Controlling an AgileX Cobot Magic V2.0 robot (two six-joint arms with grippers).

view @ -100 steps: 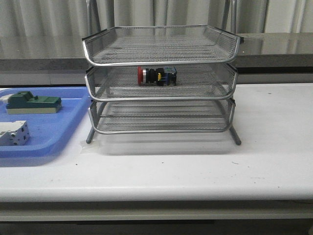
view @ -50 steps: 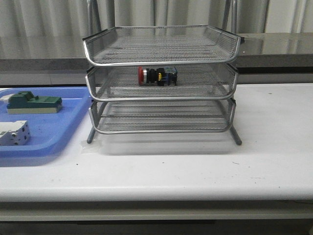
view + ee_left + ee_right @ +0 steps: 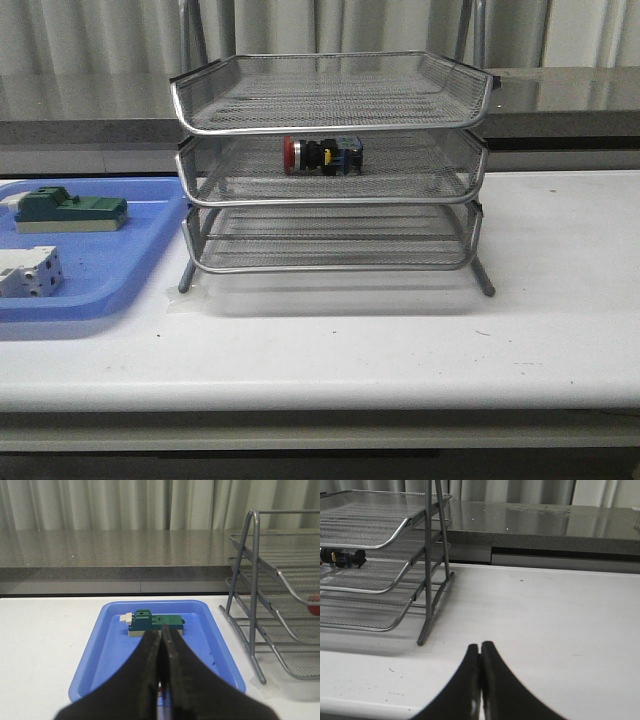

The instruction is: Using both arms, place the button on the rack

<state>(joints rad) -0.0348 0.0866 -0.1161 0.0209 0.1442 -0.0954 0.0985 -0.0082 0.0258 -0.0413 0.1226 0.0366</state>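
The button [image 3: 320,155] with its red cap lies on its side on the middle tier of the silver wire rack [image 3: 330,120]. It also shows in the right wrist view [image 3: 342,557], and its red cap peeks at the edge of the left wrist view [image 3: 314,605]. Neither arm shows in the front view. My left gripper [image 3: 161,632] is shut and empty above the blue tray. My right gripper [image 3: 480,647] is shut and empty over bare table, to the right of the rack [image 3: 380,545].
A blue plastic tray [image 3: 130,270] stands left of the rack. It holds a green block [image 3: 68,211] and a white terminal block [image 3: 28,272]. The green block [image 3: 155,624] lies just beyond my left fingertips. A grey counter runs behind the table.
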